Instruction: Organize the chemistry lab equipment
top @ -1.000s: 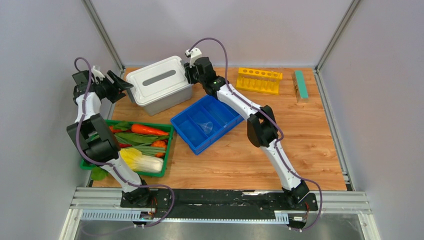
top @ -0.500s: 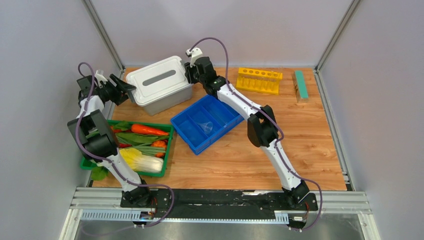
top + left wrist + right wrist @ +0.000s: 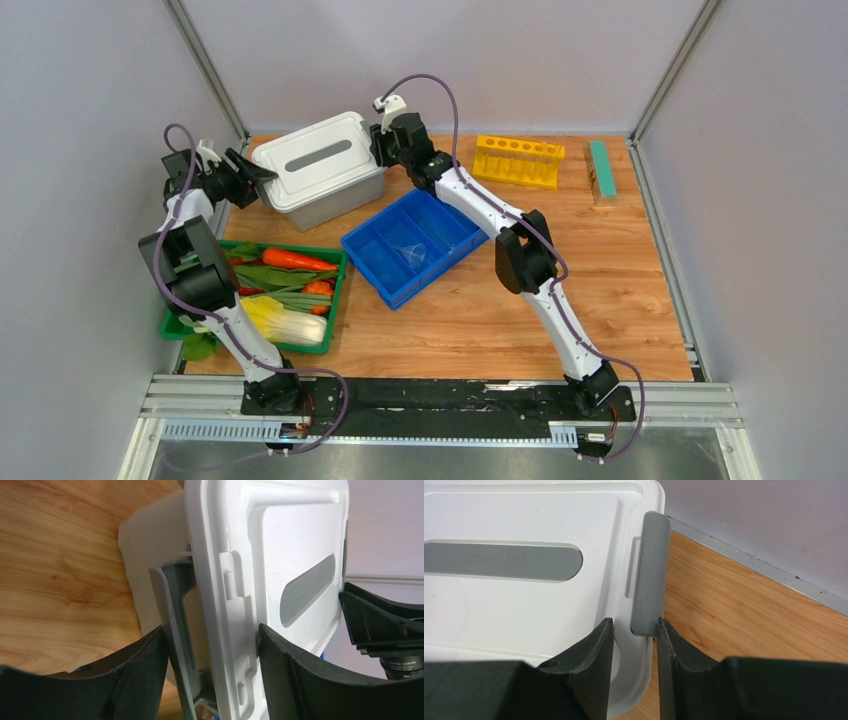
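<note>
A white storage box [image 3: 318, 170] with a closed lid stands at the back left. My left gripper [image 3: 258, 172] is at its left end; in the left wrist view [image 3: 212, 630] the jaws are closing on the grey left latch [image 3: 172, 610] and the lid edge [image 3: 215, 580]. My right gripper [image 3: 382, 150] is at the right end; in the right wrist view [image 3: 634, 625] it is shut on the grey right latch [image 3: 650, 570] and the lid rim. A clear cup [image 3: 413, 253] sits in the blue divided tray [image 3: 365, 270]. The other lab items are in view.
A green crate [image 3: 337, 300] of vegetables sits at the front left. A yellow tube rack [image 3: 517, 160] and a green block [image 3: 601, 170] stand at the back right. The enclosure walls are close behind the box.
My left gripper has moved right, onto the box's left end and its latch. The right arm, the box and the tray have not moved.
</note>
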